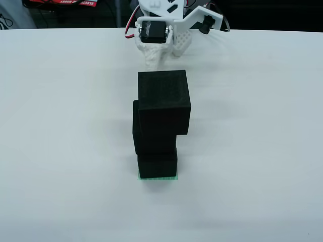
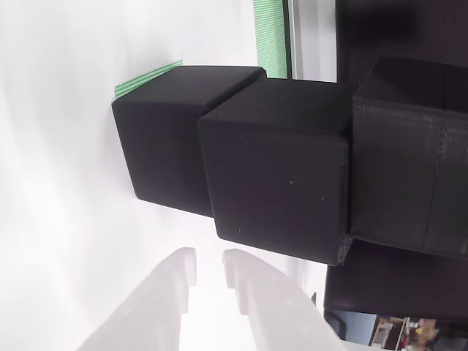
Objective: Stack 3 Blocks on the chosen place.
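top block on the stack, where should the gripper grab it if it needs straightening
Grip the top block by its two opposite side faces, coming down from above. It overhangs the middle block toward the right in the view from above, so its sides are free. The gripper looks open beside the stack.

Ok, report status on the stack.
Gripper empty, clear of the stack. Three blocks stacked on green square, slightly offset. Nothing in the way.

In the view from above, the block stack (image 1: 160, 126) stands mid-surface (image 1: 262, 151); open room lies at 3, 6 and 9 o'clock, the claw (image 1: 160, 55) at 12.
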